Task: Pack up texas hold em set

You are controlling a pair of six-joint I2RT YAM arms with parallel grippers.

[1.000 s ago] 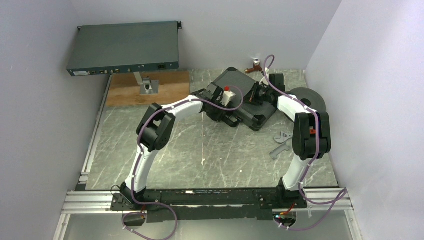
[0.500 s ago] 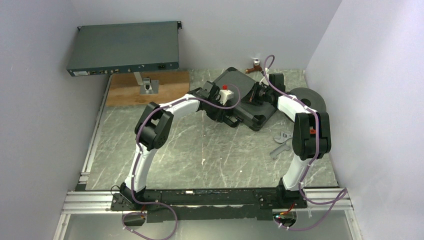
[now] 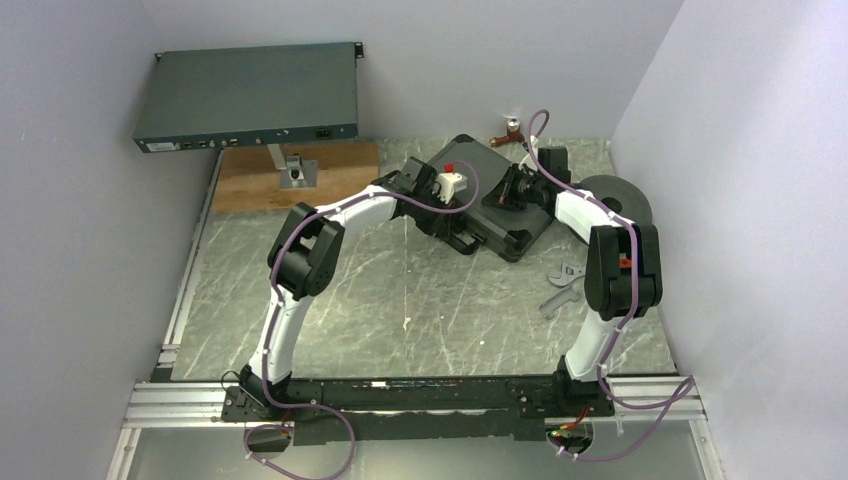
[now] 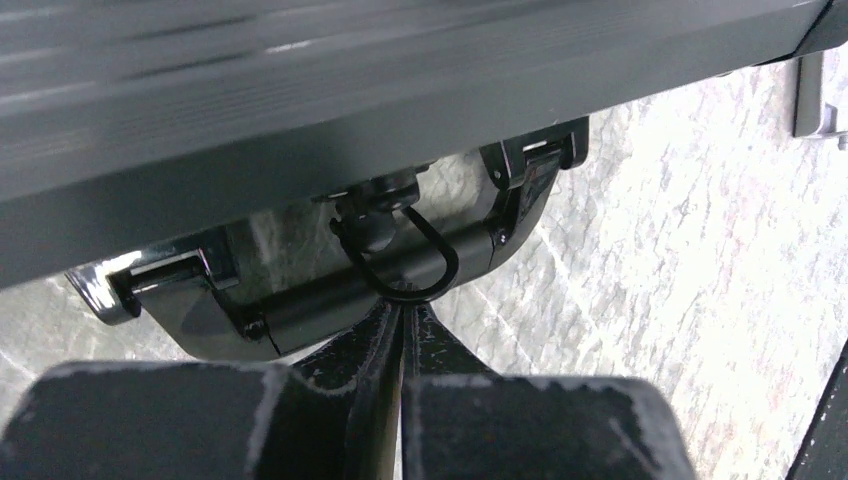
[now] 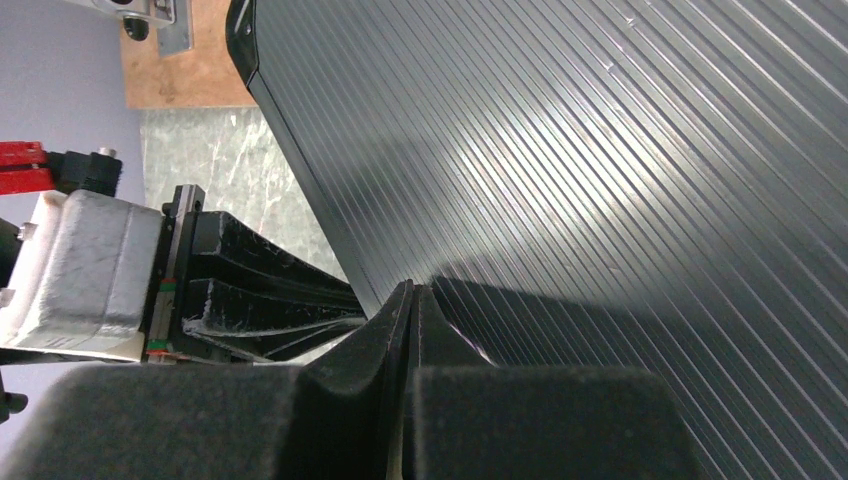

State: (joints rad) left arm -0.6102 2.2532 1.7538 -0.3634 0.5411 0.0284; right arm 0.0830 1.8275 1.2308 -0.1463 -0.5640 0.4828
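Observation:
The black ribbed poker case [image 3: 478,172] lies shut at the back middle of the table. My left gripper [image 3: 447,228] is shut at the case's near side. In the left wrist view its tips [image 4: 403,303] touch the black carry handle [image 4: 330,300] and its wire loop [image 4: 415,250], under the case edge [image 4: 300,80]. My right gripper [image 3: 498,197] is shut, and its tips [image 5: 412,290] rest on the ribbed lid [image 5: 600,160]. No chips or cards show.
A grey rack unit [image 3: 250,95] stands on a post over a wooden board [image 3: 330,180] at the back left. A grey disc [image 3: 625,195] lies right of the case. A wrench [image 3: 562,285] lies near the right arm. A small copper part [image 3: 510,130] is behind the case.
My left wrist has shifted a little to the left and back along the case's near side. The right arm and the case have stayed put.

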